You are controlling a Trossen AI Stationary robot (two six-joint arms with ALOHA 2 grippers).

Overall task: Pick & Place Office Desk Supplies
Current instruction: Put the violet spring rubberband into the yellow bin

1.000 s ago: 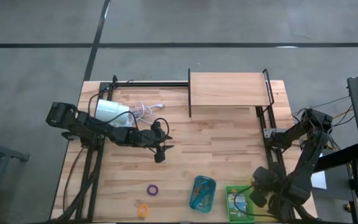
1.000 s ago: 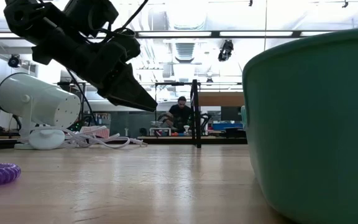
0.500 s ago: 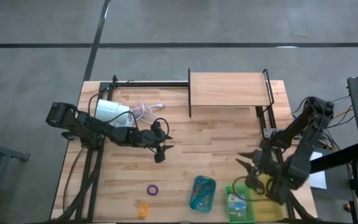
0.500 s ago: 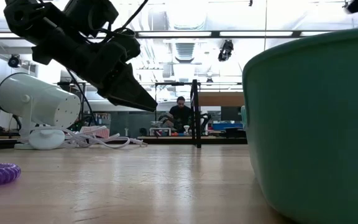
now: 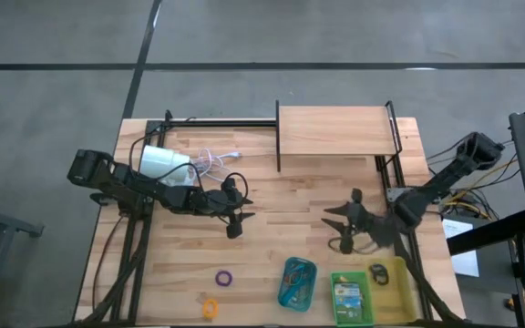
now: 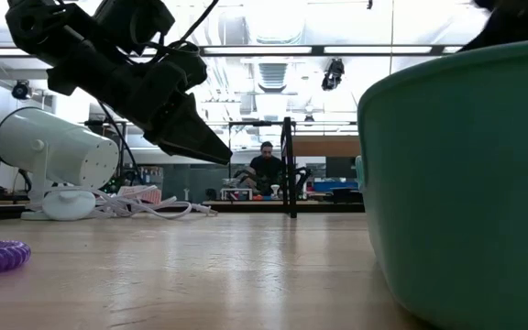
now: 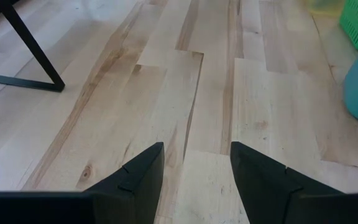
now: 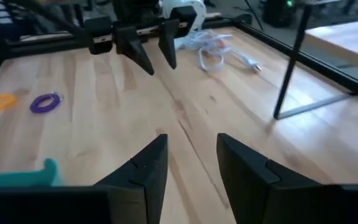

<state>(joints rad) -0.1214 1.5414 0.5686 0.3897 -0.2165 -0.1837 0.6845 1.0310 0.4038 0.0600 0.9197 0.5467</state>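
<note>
My left gripper (image 5: 235,221) hangs open above bare wood at the table's middle left, with nothing between its fingers (image 7: 196,152). My right gripper (image 5: 337,230) is open and empty over the middle right, pointing toward the left gripper (image 8: 154,56). A purple loop (image 5: 223,276) and an orange loop (image 5: 210,307) lie flat near the front edge. A crayon box (image 5: 346,296) lies in the green tray (image 5: 365,314). A black loop (image 5: 377,274) lies in the yellow tray (image 5: 397,293).
A teal tray (image 5: 298,282) stands at the front middle and fills the right of the low view (image 6: 461,183). A white lamp (image 5: 165,164) with its cord (image 5: 215,160) lies at the far left. A wooden shelf on black legs (image 5: 334,130) stands at the far right.
My right gripper has risen off the green and yellow trays at the near right and swung toward the table's middle, tipping from pointing down to nearly level, facing the left arm. The black loop now shows in the yellow tray where the gripper stood.
</note>
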